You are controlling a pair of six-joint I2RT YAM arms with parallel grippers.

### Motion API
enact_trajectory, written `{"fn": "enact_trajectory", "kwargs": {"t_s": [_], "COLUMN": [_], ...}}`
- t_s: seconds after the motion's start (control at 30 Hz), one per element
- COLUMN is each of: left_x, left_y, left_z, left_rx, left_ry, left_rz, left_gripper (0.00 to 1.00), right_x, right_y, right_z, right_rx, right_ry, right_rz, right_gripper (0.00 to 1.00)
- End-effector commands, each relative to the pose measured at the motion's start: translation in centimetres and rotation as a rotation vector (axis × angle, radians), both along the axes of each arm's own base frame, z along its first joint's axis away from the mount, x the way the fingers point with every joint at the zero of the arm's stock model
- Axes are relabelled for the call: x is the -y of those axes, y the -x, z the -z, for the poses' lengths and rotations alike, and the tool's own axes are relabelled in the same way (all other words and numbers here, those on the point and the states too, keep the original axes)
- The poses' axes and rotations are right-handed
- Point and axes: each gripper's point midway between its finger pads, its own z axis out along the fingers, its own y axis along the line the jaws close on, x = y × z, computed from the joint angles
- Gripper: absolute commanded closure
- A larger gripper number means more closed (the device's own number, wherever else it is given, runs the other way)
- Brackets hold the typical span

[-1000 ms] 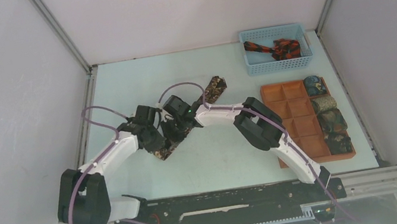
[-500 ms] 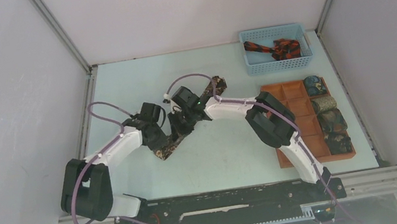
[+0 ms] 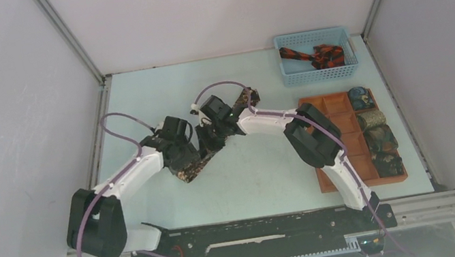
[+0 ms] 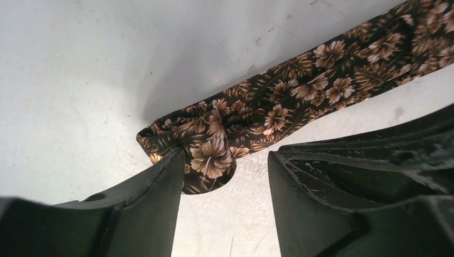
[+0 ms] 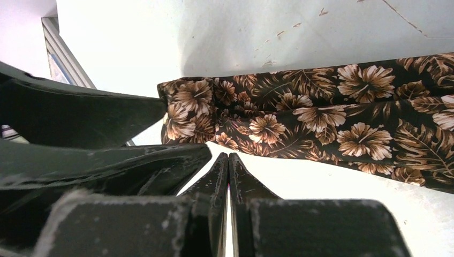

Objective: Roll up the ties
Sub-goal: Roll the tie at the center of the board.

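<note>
The pale tabletop [image 3: 254,186] is seen beneath both arms. Well apart from the right pincer [image 3: 208,144], off to its right, an orange-brown compartment tray [image 3: 345,151] is set, with rolled ties [image 3: 378,139] filling its far column. Beyond and to the right of that pincer a blue mesh basket [image 3: 292,75] is placed, in which a black and red-orange tie [image 3: 320,56] is bunched.

The brown floral tie [image 3: 193,168] is laid flat on the tabletop. Its long axis runs diagonally from the left pincer [image 3: 188,157], past the right pincer, towards the far right.

The left pincer [image 4: 226,160] is held wide open. The tie's folded end [image 4: 211,155] is lodged between its jaws; one finger [image 4: 160,182] is touched by the fold, the other stands apart from it, and nothing is clamped.

The right pincer [image 5: 228,158] is pressed fully together and nothing is held in it. Its tips are set just beside the edge of the strip [image 5: 332,123].

The folded end is judged the point on which rolling turns. It lies directly within the left pincer, so the left arm is the nearer, and the roll would have to be carried along the strip towards the right pincer.
</note>
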Motion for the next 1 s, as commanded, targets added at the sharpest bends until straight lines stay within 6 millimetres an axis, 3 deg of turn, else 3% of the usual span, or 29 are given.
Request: {"fn": "enact_trajectory", "kwargs": {"t_s": [0.0,0.23,0.43,0.73,0.97], "left_x": [-0.8,-2.7,-5.1,-7.4,-6.9], "left_y": [-1.0,0.0,1.7,4.7,4.7], "left_z": [-2.8,-4.3,-5.5,-3.1,-2.1], "left_rx": [0.115,0.18,0.227,0.24,0.28], "left_ry": [-0.022,-0.066,-0.097,-0.054,0.02], "left_rz": [-0.027,-0.061,-0.127,-0.197,-0.208], "left_gripper": [0.35,0.31,0.36,0.35,0.36], "right_x": [-1.2,-2.7,-4.3,-5.8,-6.2], "right_y": [-0.7,-0.1,0.4,0.9,1.4], "right_z": [-4.7,-5.4,-5.9,-4.9,-3.1], "right_rx": [0.073,0.073,0.072,0.039,-0.001], "right_ry": [-0.086,-0.099,-0.11,-0.089,-0.047], "right_rz": [-0.012,-0.048,-0.086,-0.138,-0.167], "right_gripper": [0.96,0.95,0.91,0.89,0.9]}}
